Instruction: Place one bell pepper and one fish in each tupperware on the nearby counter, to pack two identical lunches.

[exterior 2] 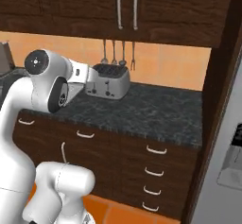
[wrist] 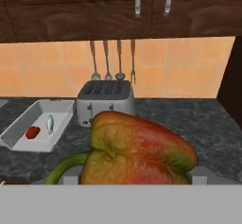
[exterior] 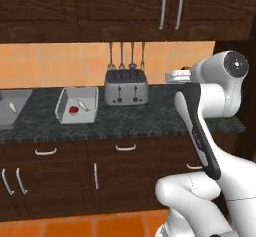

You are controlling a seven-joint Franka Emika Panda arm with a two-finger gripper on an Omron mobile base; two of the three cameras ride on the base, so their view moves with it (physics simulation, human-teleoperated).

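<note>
- On the left base camera, you find the counter (exterior: 150, 118), dark speckled stone over brown drawers with curved silver handles. One tupperware (exterior: 77, 104) sits left of the steel toaster (exterior: 126, 87); it holds a small red bell pepper (exterior: 73, 109) and a pale fish (exterior: 83, 104), lying just beside each other. A second tupperware (exterior: 12, 107) stands at the left edge of the frame, with another fish (exterior: 12, 106) in it. Four utensils (exterior: 127, 56) hang on the orange tile above the toaster. Your white arm (exterior: 210, 106) rises at lower right.
- On the right base camera, you see the arm (exterior 2: 45, 83) at left, its forearm reaching toward the toaster (exterior 2: 108, 80), and a bare stretch of counter (exterior 2: 156, 109) running right to a tall dark panel.
- On the hand camera, a large red-green bell pepper (wrist: 137, 152) with a green stem (wrist: 64, 168) sits close against the lens, with the gripper (wrist: 132, 180) closed around it at a wide spread, one grey finger (wrist: 198, 176) at each side. Beyond it you see the toaster (wrist: 105, 102), the utensils (wrist: 113, 60), and the near tupperware (wrist: 40, 126) holding its red pepper (wrist: 32, 132) and fish (wrist: 50, 124).
</note>
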